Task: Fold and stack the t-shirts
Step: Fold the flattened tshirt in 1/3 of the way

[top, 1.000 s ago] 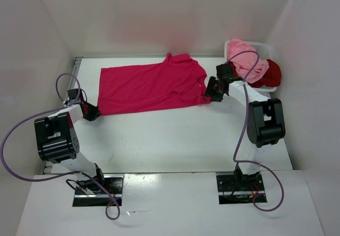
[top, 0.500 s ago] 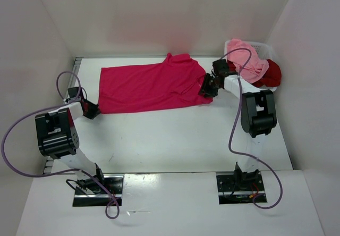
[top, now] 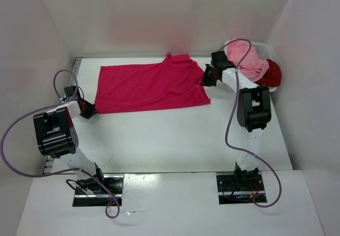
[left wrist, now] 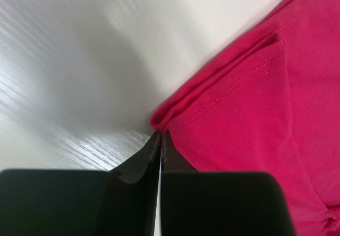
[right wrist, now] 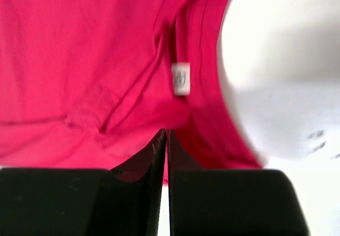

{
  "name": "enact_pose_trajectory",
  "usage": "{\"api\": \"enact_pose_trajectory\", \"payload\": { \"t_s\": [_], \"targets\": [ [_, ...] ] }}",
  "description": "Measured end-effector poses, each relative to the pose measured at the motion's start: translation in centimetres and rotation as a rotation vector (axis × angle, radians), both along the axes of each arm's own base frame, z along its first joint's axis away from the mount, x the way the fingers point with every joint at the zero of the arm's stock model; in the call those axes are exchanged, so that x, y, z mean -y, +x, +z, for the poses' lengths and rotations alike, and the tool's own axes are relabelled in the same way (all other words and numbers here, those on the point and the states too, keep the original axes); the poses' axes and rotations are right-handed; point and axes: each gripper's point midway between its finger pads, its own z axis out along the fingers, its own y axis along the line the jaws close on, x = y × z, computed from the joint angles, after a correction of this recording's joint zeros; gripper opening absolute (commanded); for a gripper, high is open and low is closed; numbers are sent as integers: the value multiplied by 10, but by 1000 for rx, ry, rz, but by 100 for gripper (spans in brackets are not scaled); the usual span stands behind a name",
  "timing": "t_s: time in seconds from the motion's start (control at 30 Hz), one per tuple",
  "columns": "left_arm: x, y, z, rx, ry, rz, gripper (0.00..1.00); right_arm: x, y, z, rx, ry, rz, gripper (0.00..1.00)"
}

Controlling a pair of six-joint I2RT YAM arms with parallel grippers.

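Crimson-pink t-shirt [top: 149, 87], spread flat on bench [top: 159, 135]: likely soft, light, limp. Best held at edges. Left fingers [left wrist: 160, 136] pinching hem corner; right fingers [right wrist: 166, 135] shut, empty, above cloth beside collar.

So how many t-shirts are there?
3: a crimson shirt spread on the table, and a light pink shirt and a dark red shirt heaped in the basket at far right. More could be hidden beneath.

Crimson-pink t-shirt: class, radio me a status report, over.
Left hand shut on crimson-pink t-shirt hem corner. Right hand shut, empty, above cloth near collar. Shirt spread out. Light pink shirt and dark red shirt in basket, out of the way.
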Motion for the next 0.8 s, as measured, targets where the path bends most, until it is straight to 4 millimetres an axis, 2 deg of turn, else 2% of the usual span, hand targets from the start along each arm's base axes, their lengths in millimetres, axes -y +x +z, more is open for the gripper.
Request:
{"api": "enact_pose_trajectory", "payload": {
  "t_s": [0.1,0.23,0.33,0.37,0.43,0.53,0.57,0.63,0.7,0.8],
  "targets": [
    [-4,-2,-1,-10,10,-4,0,4,11,-10,1,-29,-12,9],
    [-6,0,-1,-11,14,-5,0,8,9,-43,-57,-62,-17,12],
    [-6,0,-1,-12,14,-5,0,10,6,-52,-81,-75,-20,24],
    [-6,0,-1,-12,14,-5,0,10,6,-50,-79,-75,-21,37],
    [-6,0,-1,-12,14,-5,0,11,7,-41,-61,-74,-23,44],
    [-6,0,-1,-14,15,-7,0,12,0,-15,-21,-69,-22,46],
    [-6,0,-1,-14,15,-8,0,12,-2,-3,0,-62,-20,40],
    [-6,0,-1,-15,15,-8,0,10,-13,20,36,-37,-11,40],
    [-5,-1,-1,-16,14,-9,0,8,-24,34,58,-17,0,45],
    [-5,-1,-1,-16,14,-9,0,8,-39,31,39,-8,10,50]
  ]
}}
